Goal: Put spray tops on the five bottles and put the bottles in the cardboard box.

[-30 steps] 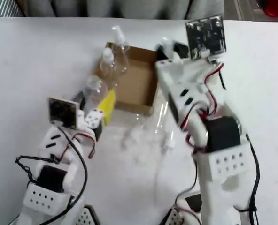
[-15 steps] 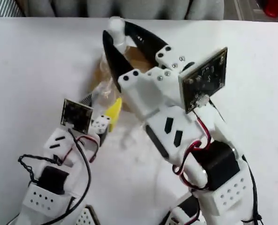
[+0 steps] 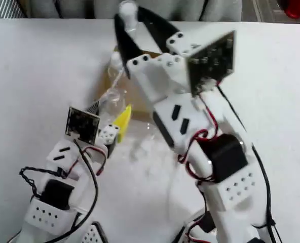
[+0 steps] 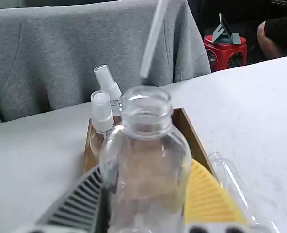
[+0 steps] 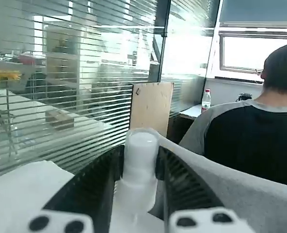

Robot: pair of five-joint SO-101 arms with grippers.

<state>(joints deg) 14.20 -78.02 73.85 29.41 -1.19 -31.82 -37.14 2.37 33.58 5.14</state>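
Up at twelve o'clock, the right gripper [image 3: 130, 15] clamps one spray top [image 5: 140, 150], its tube [image 4: 153, 39] just above the open neck of the one bottle [image 4: 143, 160] pinched upright by the left gripper [image 3: 108, 109] at ten. Capping looks in hand; next the tube must thread straight down. Two capped bottles [image 4: 104, 111] sit in the box [image 4: 194, 141] at eleven, one bare bottle [image 4: 231, 179] beside it.
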